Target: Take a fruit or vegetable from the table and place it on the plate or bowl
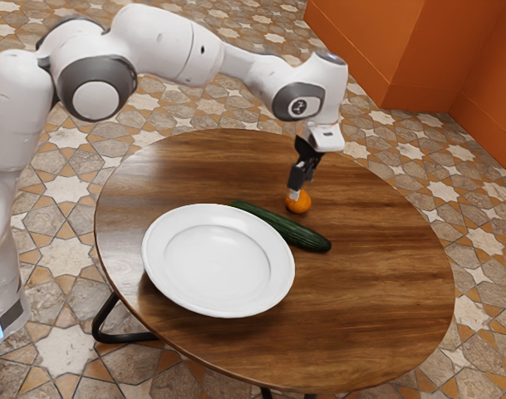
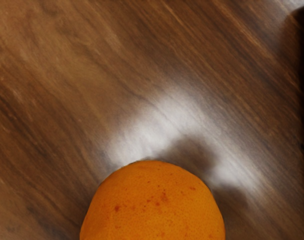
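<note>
The orange (image 1: 299,204) is small, round and bright, with a finely pitted skin and a few darker reddish flecks that show up close in the wrist view (image 2: 152,202). There it sits directly under the hand against the streaked brown wood, with a soft shadow on the boards beyond it. In the exterior view it rests on the round wooden desk (image 1: 377,283), in the far half and a little toward the exterior view's right of the middle. The white arm (image 1: 194,50) reaches in from the upper left and points straight down, so the black jaws stand at the top of the fruit. I cannot tell whether they are pinching it or merely straddling it. A long dark green cucumber (image 1: 279,225) lies slantwise just beside the orange on its near side. One end of it sits close behind the rim of the wide white plate (image 1: 218,259), and the other points toward the exterior view's right. The plate lies flat on the desk's left half, set well in from the edge. The desk's right half and its near part are bare wood, and a band of bare wood also runs behind the orange to the far edge. Beyond the edge is a patterned tiled floor (image 1: 477,216), with orange walls (image 1: 419,41) well back.
</note>
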You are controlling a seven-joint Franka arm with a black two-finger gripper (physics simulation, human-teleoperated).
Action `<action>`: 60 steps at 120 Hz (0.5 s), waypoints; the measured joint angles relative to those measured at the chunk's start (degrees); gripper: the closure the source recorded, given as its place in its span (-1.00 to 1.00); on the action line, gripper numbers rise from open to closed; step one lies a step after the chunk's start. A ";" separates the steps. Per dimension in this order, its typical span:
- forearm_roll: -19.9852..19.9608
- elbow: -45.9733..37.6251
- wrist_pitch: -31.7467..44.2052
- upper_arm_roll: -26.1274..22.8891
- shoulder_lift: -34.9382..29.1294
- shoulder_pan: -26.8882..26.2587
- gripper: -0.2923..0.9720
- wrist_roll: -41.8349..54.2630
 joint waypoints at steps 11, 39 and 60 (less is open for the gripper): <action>-0.19 0.08 0.03 -0.03 0.19 0.01 -0.54 0.48; -0.67 0.16 0.14 0.05 1.57 0.41 -0.54 1.44; -1.00 0.24 0.61 0.00 3.06 0.70 -0.53 1.98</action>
